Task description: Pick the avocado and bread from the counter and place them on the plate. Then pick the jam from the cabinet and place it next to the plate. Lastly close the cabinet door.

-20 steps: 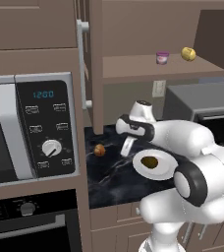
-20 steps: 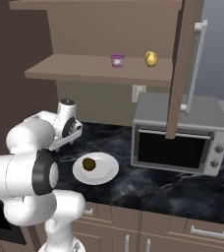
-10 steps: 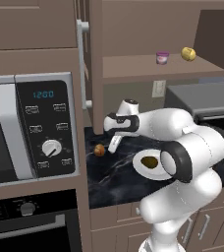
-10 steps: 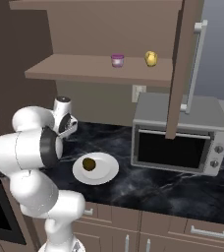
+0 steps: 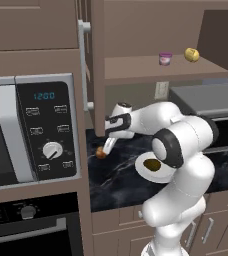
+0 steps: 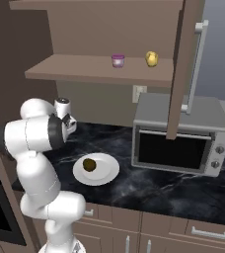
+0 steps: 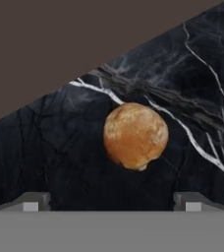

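Observation:
The bread [image 7: 135, 135], a round orange-brown lump, lies on the black veined counter [image 7: 45, 147] straight ahead of my open gripper [image 7: 112, 201], between and just beyond the fingertips [image 7: 33, 202], with nothing held. From the left base view the gripper [image 5: 107, 145] hangs just above the bread [image 5: 101, 153], close to the microwave's side. The avocado [image 5: 151, 164] rests on the white plate [image 5: 145, 173], which is also seen from the right as the plate [image 6: 107, 175] carrying the avocado [image 6: 89, 164]. The pink jam [image 6: 117, 60] stands on the shelf of the open cabinet [image 6: 70, 69]. The cabinet door [image 6: 182, 69] stands open.
A microwave [image 5: 33, 130] walls off the counter's left end, right beside the bread. A toaster oven [image 6: 181, 136] sits right of the plate. A yellow ball [image 6: 152, 59] rests on the shelf near the jam. The other cabinet door [image 5: 97, 65] hangs open above the bread.
The arm has swung left and down from beside the plate to just over the bread. The avocado stays on the plate. The gripper remains open.

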Tool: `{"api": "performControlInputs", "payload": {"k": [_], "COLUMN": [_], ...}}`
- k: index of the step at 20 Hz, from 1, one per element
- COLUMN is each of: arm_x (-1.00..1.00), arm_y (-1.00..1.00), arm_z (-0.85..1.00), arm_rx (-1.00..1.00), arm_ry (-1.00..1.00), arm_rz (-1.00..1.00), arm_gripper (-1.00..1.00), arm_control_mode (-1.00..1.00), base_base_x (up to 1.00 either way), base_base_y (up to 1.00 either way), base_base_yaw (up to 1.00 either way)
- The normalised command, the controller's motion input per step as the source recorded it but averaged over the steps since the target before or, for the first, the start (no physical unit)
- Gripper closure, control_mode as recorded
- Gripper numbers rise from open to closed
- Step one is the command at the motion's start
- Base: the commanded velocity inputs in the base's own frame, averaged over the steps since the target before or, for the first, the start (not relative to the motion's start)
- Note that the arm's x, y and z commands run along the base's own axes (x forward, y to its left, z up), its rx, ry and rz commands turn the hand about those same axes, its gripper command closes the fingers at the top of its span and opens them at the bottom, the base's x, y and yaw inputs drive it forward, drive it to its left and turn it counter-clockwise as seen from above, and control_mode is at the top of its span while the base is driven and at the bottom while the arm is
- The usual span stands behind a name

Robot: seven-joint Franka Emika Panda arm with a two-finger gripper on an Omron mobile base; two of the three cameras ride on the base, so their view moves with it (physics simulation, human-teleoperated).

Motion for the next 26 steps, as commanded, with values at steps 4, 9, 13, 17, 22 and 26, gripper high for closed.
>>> {"api": "performControlInputs", "payload": {"k": [4,9,13,17,22,26], "arm_x": [0.28,0.27,0.20,0.01,0.00,0.00], "arm_y": [0.07,0.09,0.11,0.12,0.02,0.11], "arm_z": [-0.24,-0.06,-0.06,-0.37,-0.29,-0.20], "arm_rx": [0.00,0.03,0.01,0.00,0.00,0.00], "arm_ry": [0.00,0.00,0.00,0.00,0.00,0.00], "arm_rz": [0.00,0.00,0.00,0.00,0.00,0.00], "arm_gripper": [-1.00,-1.00,-1.00,-1.00,-1.00,-1.00], "arm_control_mode": [-1.00,-1.00,-1.00,-1.00,-1.00,-1.00], "base_base_x": [0.00,0.00,0.00,0.00,0.00,0.00], "base_base_y": [0.00,0.00,0.00,0.00,0.00,0.00], "base_base_yaw": [0.00,0.00,0.00,0.00,0.00,0.00]}}
